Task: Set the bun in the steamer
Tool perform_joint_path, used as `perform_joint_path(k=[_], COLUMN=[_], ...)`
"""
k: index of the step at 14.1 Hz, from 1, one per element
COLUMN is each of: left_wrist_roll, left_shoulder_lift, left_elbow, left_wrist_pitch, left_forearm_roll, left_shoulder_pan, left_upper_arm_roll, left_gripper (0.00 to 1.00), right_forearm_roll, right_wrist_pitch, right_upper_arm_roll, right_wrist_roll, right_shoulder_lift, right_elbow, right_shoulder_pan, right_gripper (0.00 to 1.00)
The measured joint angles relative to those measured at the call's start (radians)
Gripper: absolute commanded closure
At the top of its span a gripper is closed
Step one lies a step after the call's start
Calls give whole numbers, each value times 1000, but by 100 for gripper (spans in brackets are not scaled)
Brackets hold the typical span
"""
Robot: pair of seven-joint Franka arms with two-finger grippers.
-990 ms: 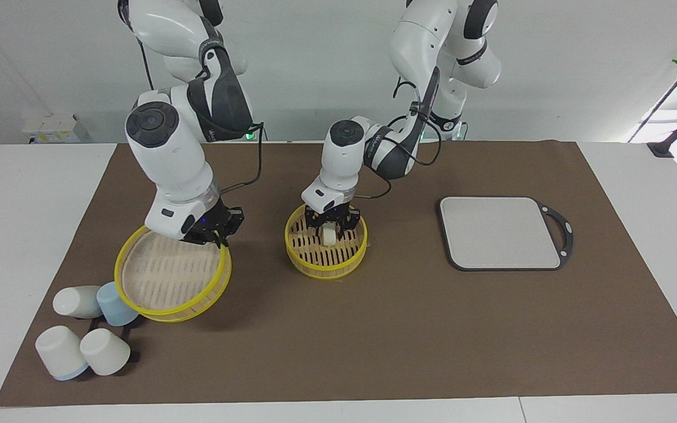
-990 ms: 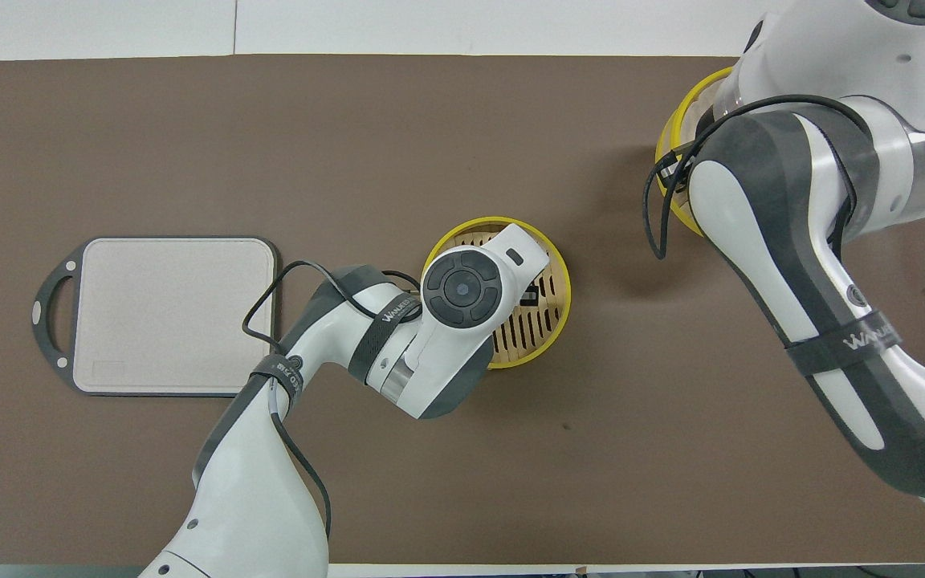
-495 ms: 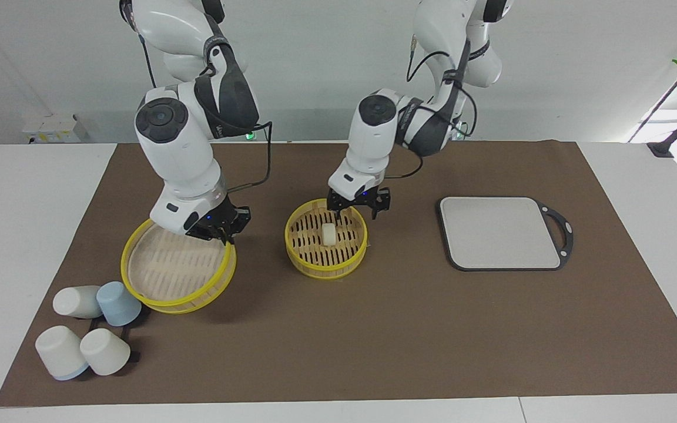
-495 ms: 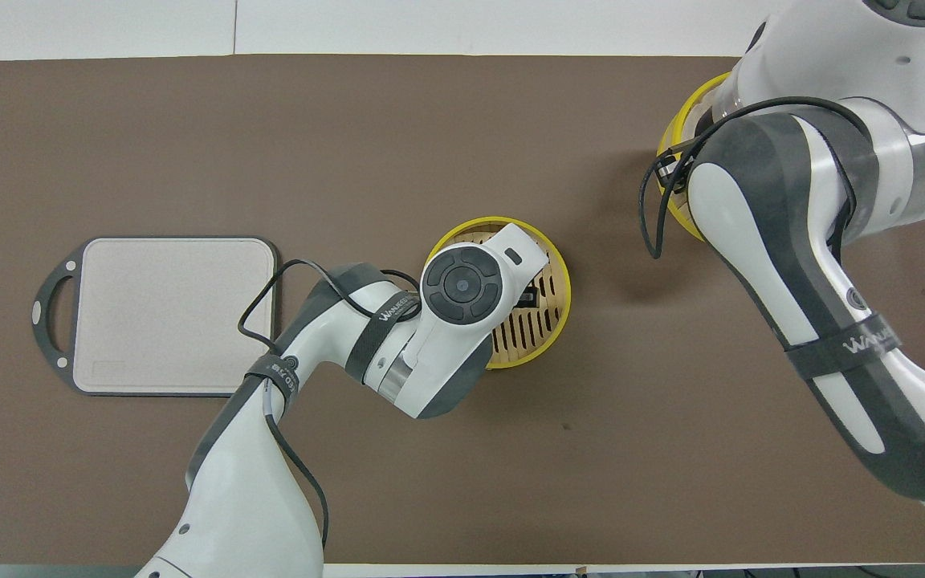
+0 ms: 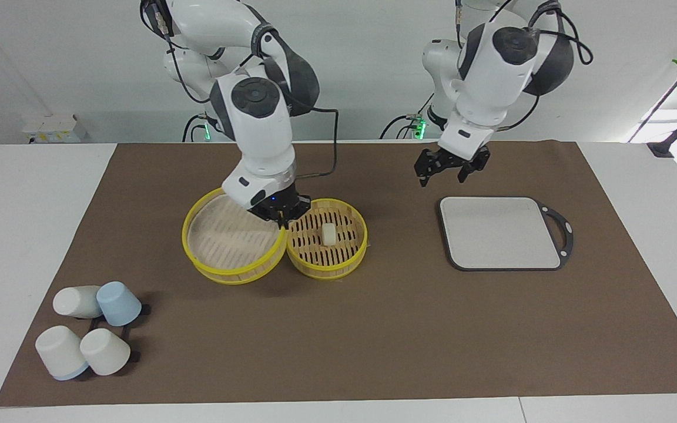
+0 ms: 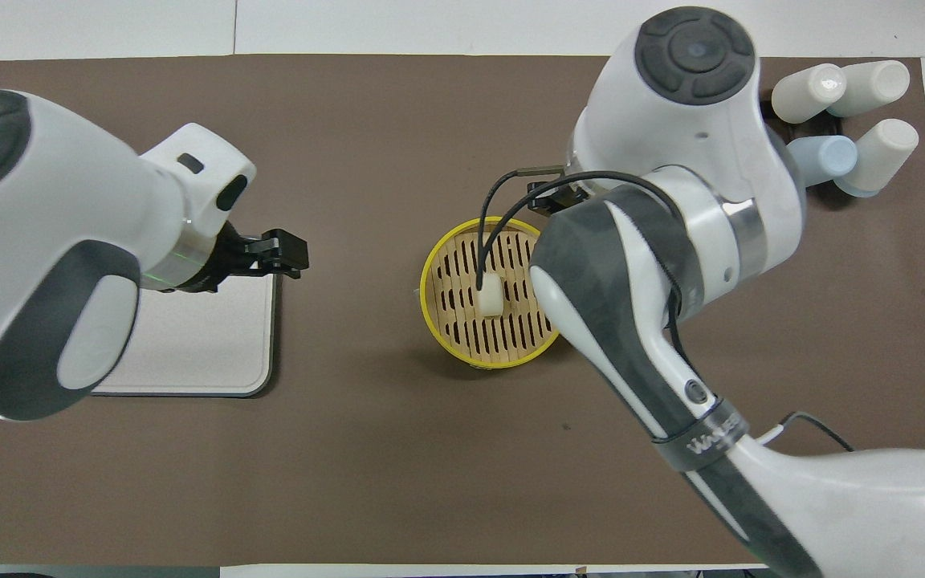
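Note:
The bun (image 5: pixel 329 233) lies alone on the slatted floor of the steamer (image 5: pixel 327 270), mid-mat. It also shows in the overhead view (image 6: pixel 491 295), inside the yellow rim (image 6: pixel 428 277). My right gripper (image 5: pixel 280 215) is shut on the rim of the steamer's lid (image 5: pixel 230 241). It holds the lid tilted, beside the steamer toward the right arm's end, with the lid's edge at the steamer's rim. My arm hides the lid in the overhead view. My left gripper (image 5: pixel 451 167) is open and empty, raised over the mat by the grey board's edge (image 6: pixel 286 253).
A grey rectangular board with a black handle (image 5: pixel 500 232) lies toward the left arm's end. Several white and blue cups (image 5: pixel 89 329) lie at the mat's corner toward the right arm's end, farther from the robots; they also show in the overhead view (image 6: pixel 840 96).
My left gripper has let go of the bun in the steamer, risen and swung away to the board. My right gripper has carried the lid from near the cups up to the steamer.

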Motion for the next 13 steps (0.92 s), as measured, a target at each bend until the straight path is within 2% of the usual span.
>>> perform_joint_path(k=[3, 6, 10, 13], left_wrist_roll=[147, 311, 357, 364], left_shoulder_lift=[-57, -79, -80, -81], left_elbow=[3, 24, 36, 37], left_wrist_pitch=[-74, -119, -149, -159], left_forearm_roll=[1, 61, 91, 94], left_shoulder_pan=[129, 229, 260, 265], left_upper_arm_roll=[3, 6, 6, 5], left_gripper=[0, 0, 0, 0], right_forearm_roll=[-44, -46, -45, -45], right_wrist_pitch=[22, 30, 80, 130], right_upper_arm_roll=[0, 0, 0, 0], right_wrist_roll=[171, 218, 268, 312], right_shoulder_lift=[-15, -23, -15, 23], right_elbow=[-30, -47, -66, -66], right_shoulder_pan=[106, 151, 191, 233], right_gripper=[100, 100, 100, 100])
